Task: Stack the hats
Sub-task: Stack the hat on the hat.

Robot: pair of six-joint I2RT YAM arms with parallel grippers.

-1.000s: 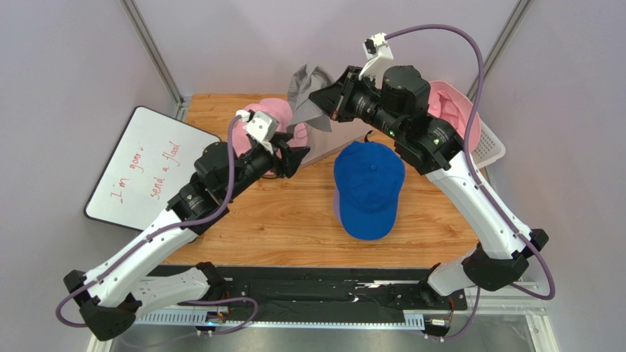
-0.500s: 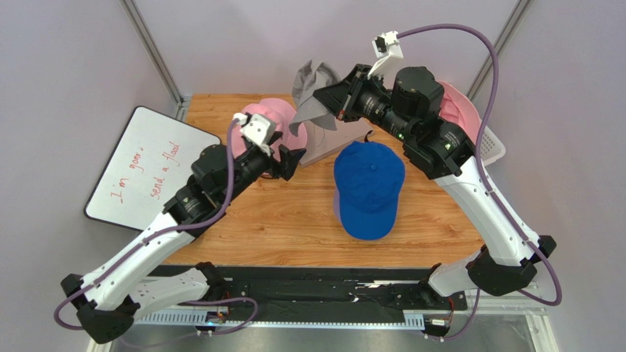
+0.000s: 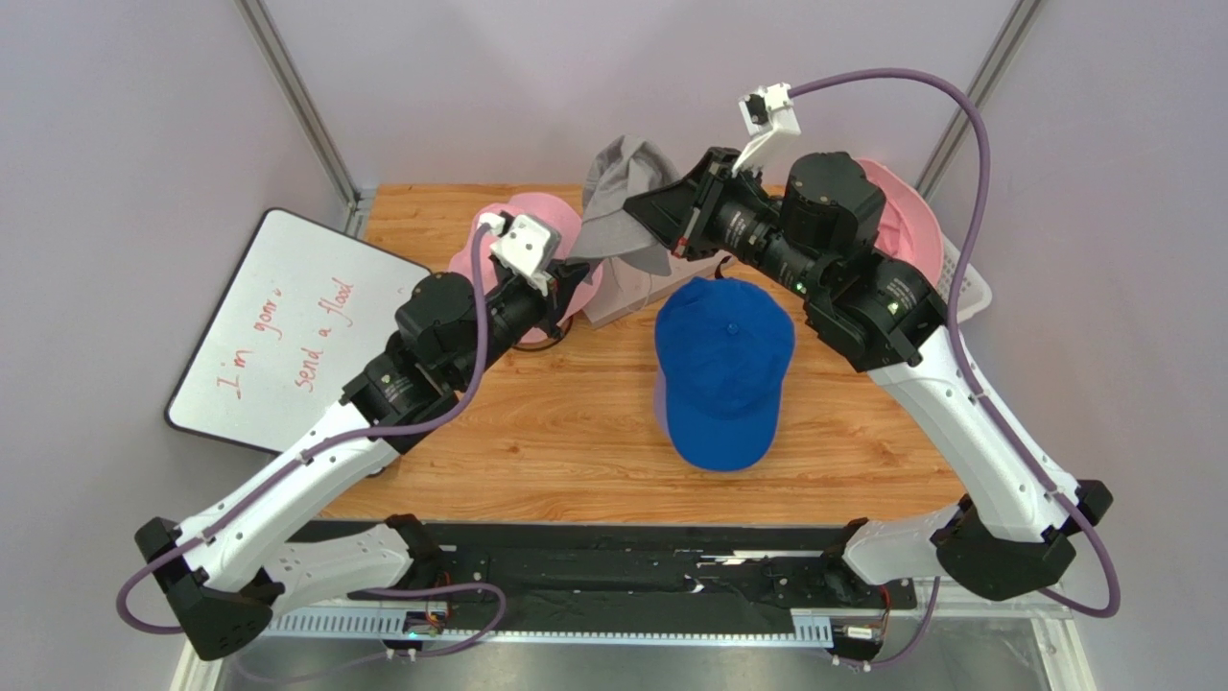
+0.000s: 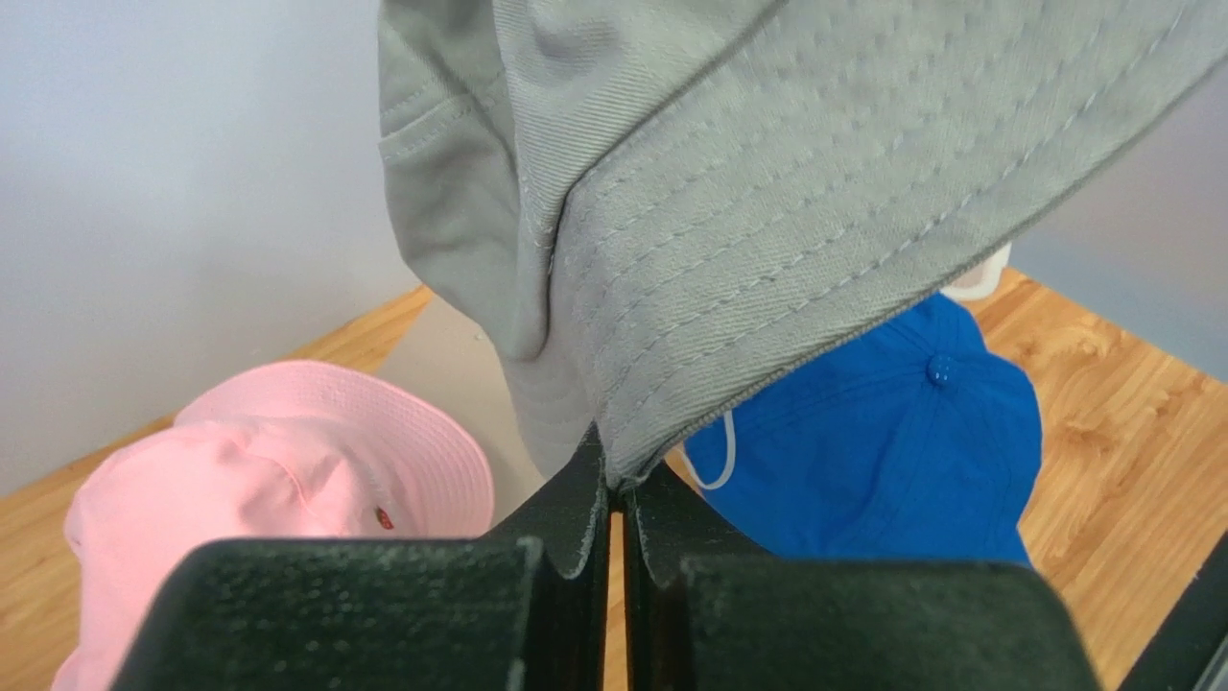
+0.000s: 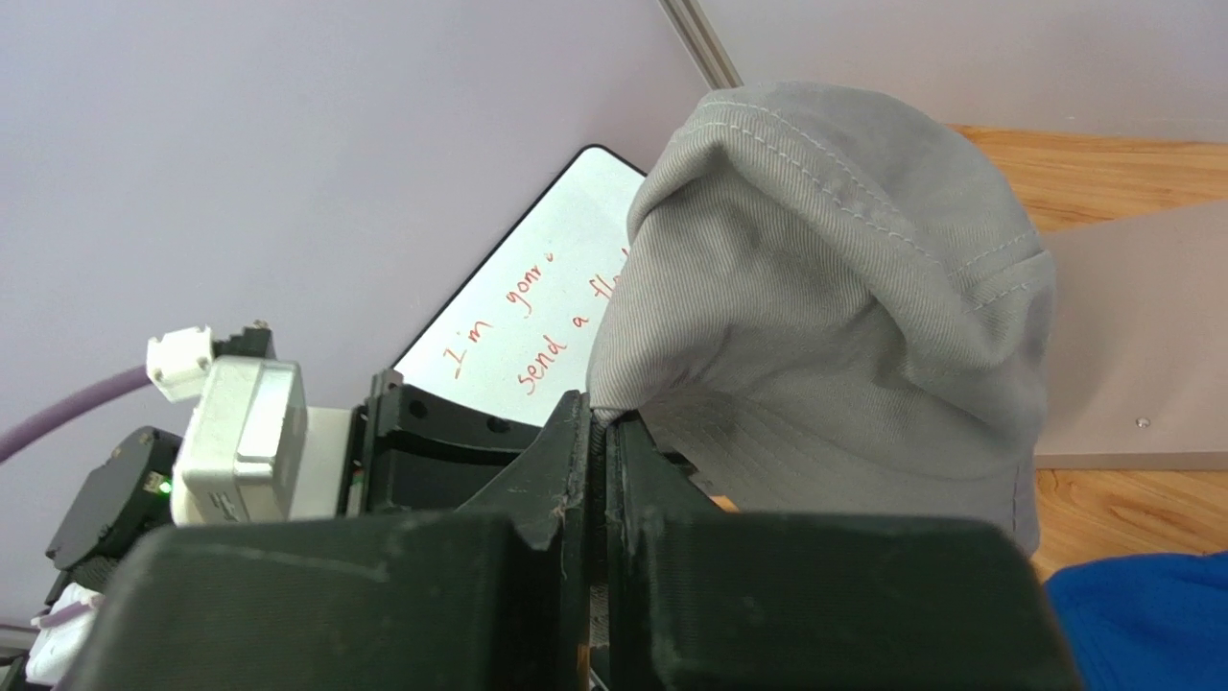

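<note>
View from above of a wooden table [image 3: 577, 432] with a plank grain pattern and two robot arms reaching over it from the near edge. Toward 12 o'clock, a grey bucket hat [image 3: 623, 202] of stitched cotton twill hangs crumpled above the table, held from both sides. The right gripper [image 5: 603, 425] has its black jaws pressed together on a fold of the hat's fabric. The left gripper [image 4: 617, 478] is clamped on the lower edge of the floppy brim (rows of parallel stitching run along it). Just below the grey hat, a beige box lies on the wood.

At 11 o'clock, a soft pink bucket hat [image 3: 555, 216] sits on the table, partly hidden by the left arm. Just right of centre lies a blue baseball cap [image 3: 724, 367], rounded crown up, button on top, its bill pointing to 6 o'clock. At 2 o'clock, a white mesh basket [image 3: 963, 295] holds another pink hat [image 3: 894, 216]. At 9 o'clock, a whiteboard [image 3: 274, 324] with red handwriting hangs over the table's edge.
</note>
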